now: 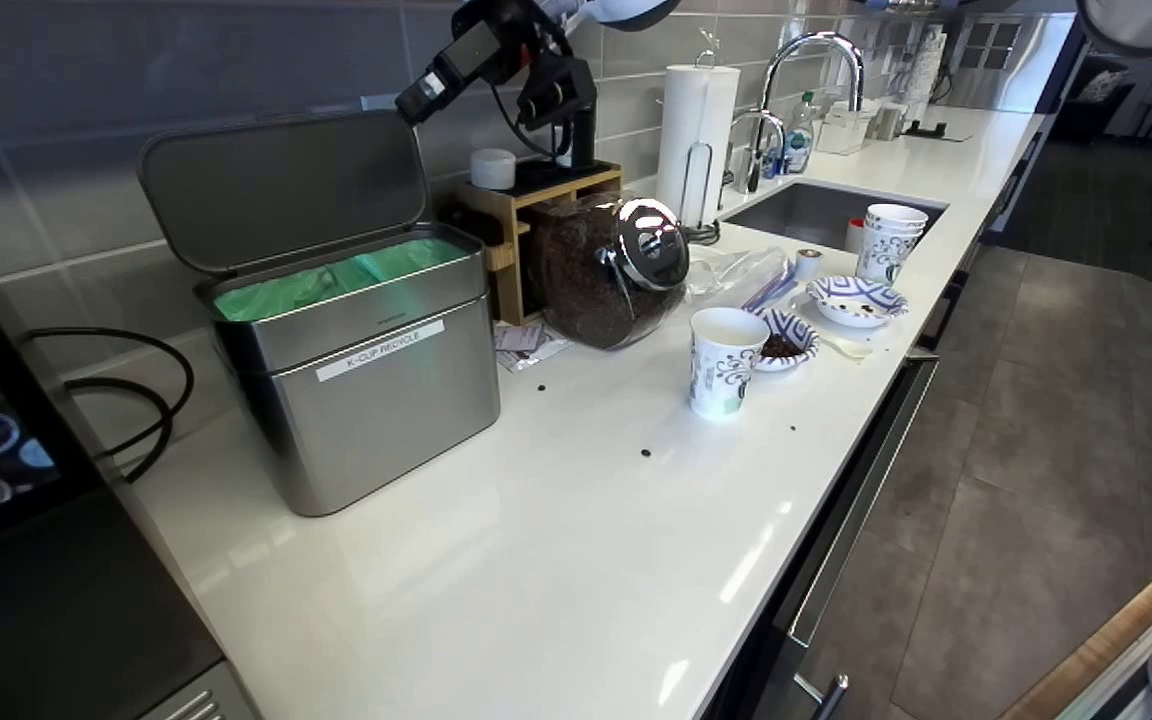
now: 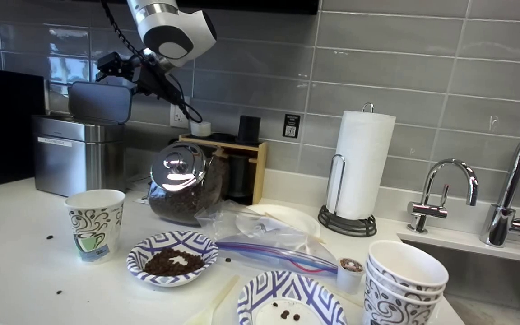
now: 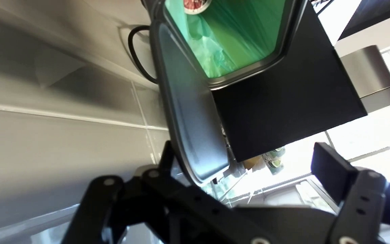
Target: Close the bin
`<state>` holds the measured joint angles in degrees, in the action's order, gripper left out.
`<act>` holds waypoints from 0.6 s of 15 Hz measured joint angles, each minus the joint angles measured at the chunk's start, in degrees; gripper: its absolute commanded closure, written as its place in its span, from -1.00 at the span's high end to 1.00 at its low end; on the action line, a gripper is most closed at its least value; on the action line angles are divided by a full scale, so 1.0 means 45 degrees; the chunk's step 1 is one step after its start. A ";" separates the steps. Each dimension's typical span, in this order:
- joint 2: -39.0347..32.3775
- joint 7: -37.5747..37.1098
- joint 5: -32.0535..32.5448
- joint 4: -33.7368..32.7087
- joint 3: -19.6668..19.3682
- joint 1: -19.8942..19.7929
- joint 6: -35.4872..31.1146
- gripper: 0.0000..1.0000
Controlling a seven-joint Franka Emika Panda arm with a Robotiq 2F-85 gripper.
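Observation:
The brushed steel bin (image 1: 396, 400) stands on the counter at the left, with a green liner (image 1: 346, 272) inside. It also shows in an exterior view (image 2: 77, 155). Its flat lid (image 1: 286, 190) stands open, leaning back near the tiled wall. My gripper (image 1: 424, 98) is at the lid's upper corner. In the wrist view my gripper (image 3: 251, 161) is open with fingers wide apart. The lid (image 3: 195, 125) lies beside the left finger, which is partly hidden behind the lid's edge. The right finger is on the open front side. I cannot tell whether the left finger touches the lid.
A wooden box (image 1: 503, 215) and a glass jar of coffee beans (image 1: 586, 275) stand beside the bin. A dark machine (image 1: 36, 560) is on its other side. Paper cups (image 1: 721, 360), bowls (image 1: 856, 302) and a paper towel roll (image 1: 698, 140) stand farther along.

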<state>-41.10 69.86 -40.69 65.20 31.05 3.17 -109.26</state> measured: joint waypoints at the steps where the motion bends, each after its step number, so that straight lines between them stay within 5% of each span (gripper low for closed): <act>1: -0.0004 -0.0028 0.0000 -0.0096 0.0001 -0.0036 0.0312 1.00; 9: -0.0463 -0.1144 -0.0060 -0.1119 -0.0560 0.0267 0.3082 1.00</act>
<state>-43.18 64.71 -40.96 60.16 28.53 4.37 -95.39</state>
